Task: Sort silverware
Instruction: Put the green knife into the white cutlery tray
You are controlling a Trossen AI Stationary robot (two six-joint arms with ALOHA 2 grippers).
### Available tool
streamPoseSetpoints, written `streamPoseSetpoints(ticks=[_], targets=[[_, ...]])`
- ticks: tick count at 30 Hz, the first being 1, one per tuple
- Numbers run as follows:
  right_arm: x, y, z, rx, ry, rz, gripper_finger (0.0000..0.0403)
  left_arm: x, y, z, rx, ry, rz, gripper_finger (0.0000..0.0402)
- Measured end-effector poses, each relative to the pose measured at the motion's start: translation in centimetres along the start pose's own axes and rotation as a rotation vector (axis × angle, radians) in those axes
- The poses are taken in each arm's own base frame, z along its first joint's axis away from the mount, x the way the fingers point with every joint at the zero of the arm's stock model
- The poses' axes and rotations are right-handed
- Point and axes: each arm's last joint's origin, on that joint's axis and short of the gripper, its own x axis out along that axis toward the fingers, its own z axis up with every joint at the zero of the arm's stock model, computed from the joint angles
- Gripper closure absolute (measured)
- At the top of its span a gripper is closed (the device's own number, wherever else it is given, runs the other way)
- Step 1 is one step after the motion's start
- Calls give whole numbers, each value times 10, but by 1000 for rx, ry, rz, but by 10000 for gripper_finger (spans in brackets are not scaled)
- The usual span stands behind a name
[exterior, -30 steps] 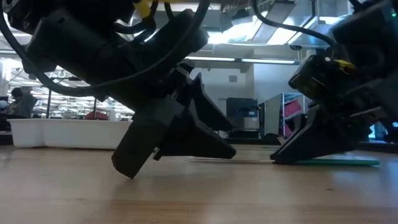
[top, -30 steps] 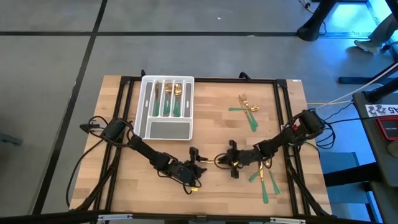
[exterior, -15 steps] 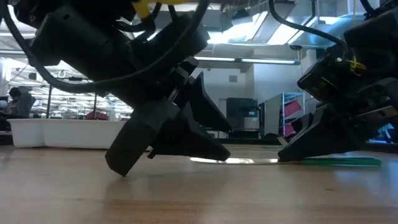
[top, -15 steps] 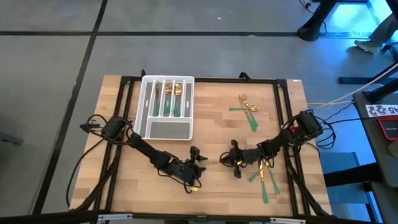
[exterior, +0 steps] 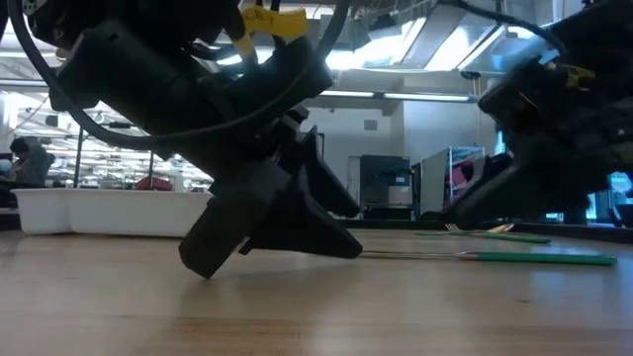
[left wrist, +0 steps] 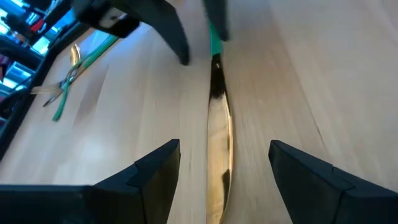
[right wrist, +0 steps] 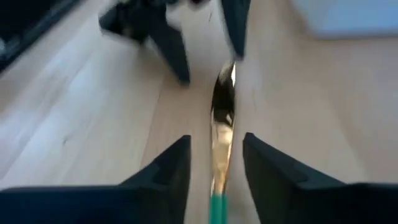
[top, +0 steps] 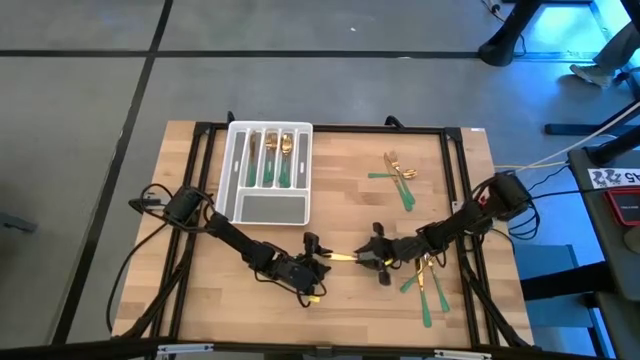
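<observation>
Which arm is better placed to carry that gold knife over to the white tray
Probably the left. The knife lies between both grippers, its gold blade lying between the left gripper's open fingers, and the tray sits on the left arm's side. The right gripper is at the green handle end.

- Setting: a robotics lab or test floor in a large open industrial or office-type hall, not a home.
- Wooden table (top: 340,200) bolted round with a black metal frame (top: 330,129); two dark arms mounted on it, loose cables trailing off both sides.
- Grey concrete floor (top: 80,90) marked with dark straight lines.
- Far right, off the table: blue-lit floor patch, a person's legs (top: 500,35), cables, a red-and-grey unit (top: 622,205).
- Low view, beyond the table: long ceiling strip lights (exterior: 415,96), exposed ducting, a dark cabinet (exterior: 381,183), shelving with pink items (exterior: 463,170).
- Far left of that view: a seated person (exterior: 30,163) among rows of workbenches.
</observation>
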Motion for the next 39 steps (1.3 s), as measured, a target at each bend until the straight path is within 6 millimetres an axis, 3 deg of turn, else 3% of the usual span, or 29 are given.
streamPoseSetpoints(ticks=[4,7,16,22,26,39], targets=[[1,-1,-8,65,142,-39,234,0,0,-1,-17,7,-2,164],[0,-3,-14,116,210,-88,242,0,0,-1,-24,9,-3,164],[5,-6,-24,115,244,-120,384,0,0,0,-25,2,-1,164],[6,-6,-25,112,216,-139,363,0,0,0,-18,4,18,164],[7,-5,-23,66,169,-111,386,1,2,-1,4,10,21,164],[8,-4,-19,64,127,-92,399,5,8,-9,-21,94,6,164]])
